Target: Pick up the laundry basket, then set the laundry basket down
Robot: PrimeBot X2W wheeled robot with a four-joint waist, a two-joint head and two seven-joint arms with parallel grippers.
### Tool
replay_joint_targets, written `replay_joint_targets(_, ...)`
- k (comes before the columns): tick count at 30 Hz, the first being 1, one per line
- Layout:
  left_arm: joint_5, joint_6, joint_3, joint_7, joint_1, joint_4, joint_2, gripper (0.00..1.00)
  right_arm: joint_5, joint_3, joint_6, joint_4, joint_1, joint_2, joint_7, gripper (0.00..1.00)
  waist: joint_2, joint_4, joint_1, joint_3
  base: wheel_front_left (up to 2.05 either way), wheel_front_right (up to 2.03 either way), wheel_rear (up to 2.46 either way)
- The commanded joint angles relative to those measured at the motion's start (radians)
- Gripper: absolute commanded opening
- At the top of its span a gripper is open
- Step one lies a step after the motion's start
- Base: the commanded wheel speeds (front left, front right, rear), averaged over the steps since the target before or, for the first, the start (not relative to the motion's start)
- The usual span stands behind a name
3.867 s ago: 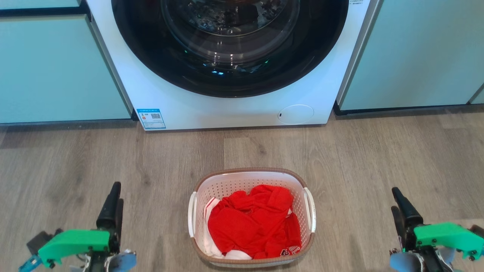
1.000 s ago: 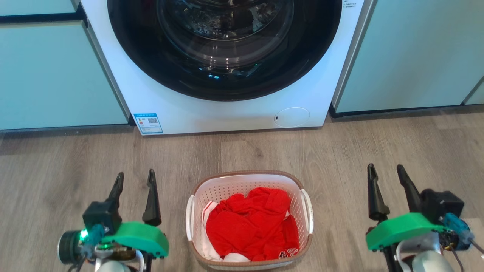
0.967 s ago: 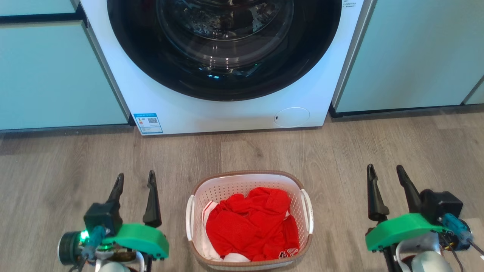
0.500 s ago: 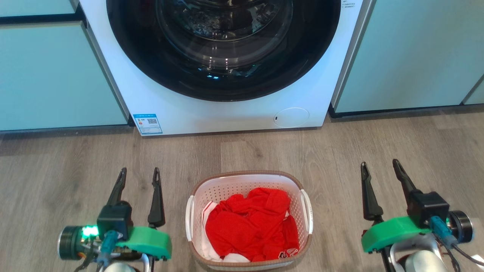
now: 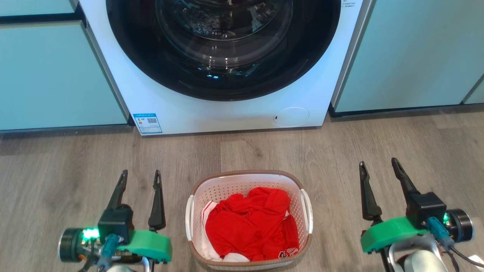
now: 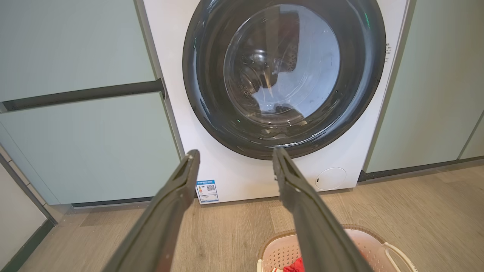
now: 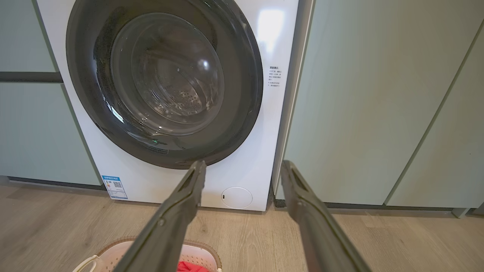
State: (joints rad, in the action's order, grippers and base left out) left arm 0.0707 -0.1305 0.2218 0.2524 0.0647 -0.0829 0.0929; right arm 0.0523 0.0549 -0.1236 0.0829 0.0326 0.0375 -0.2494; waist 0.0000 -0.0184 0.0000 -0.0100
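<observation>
**Basket on the floor, both arms waiting either side**

Jaws sit nearest the head camera. The left jaws are parted to a moderate gap with nothing between them, a little to the left of the laundry basket (image 5: 247,173). The right jaws are parted about as wide and are also empty, standing farther off on the other side. Both pairs point forward rather than inward.

The basket rests upright on the wooden floor (image 5: 75,158) between the two arms, touching neither. A red garment (image 5: 251,223) is heaped inside over some white cloth. A slim white handle lies close against each side wall, the left handle (image 5: 188,217) and the right handle (image 5: 309,215). Beyond stands the washing machine (image 5: 234,113), flanked by pale green cabinets (image 5: 49,75).

The likely trouble is in the approach:
- **Early contact:** the left jaws are closer, so an equal inward sweep would probably touch that side first and push the light basket sideways.
- **Poor grip:** the handles leave little room behind them, and a grip on the perforated wall or rim could slip.
- **Uneven lift:** raising one side faster would tilt the basket and could spill the clothes.
- **Overshoot:** reaching too far forward risks hitting the machine's front.
</observation>
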Motion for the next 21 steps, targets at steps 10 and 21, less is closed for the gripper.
replay_joint_targets(10, -0.022, 0.018, -0.052, 0.009, -0.031, 0.028, -0.009, 1.0, -0.005, 0.018, -0.007, -0.038, -0.017, 0.013, -0.012, 1.0, 0.0, -0.001, 0.0, 0.003, 0.0, 0.0, 0.0)
replay_joint_targets(21, -0.032, 0.027, -0.061, 0.009, -0.033, 0.028, -0.017, 1.0, -0.006, 0.015, -0.007, -0.039, -0.02, 0.013, -0.012, 1.0, 0.0, -0.002, 0.0, 0.012, 0.0, 0.0, 0.0)
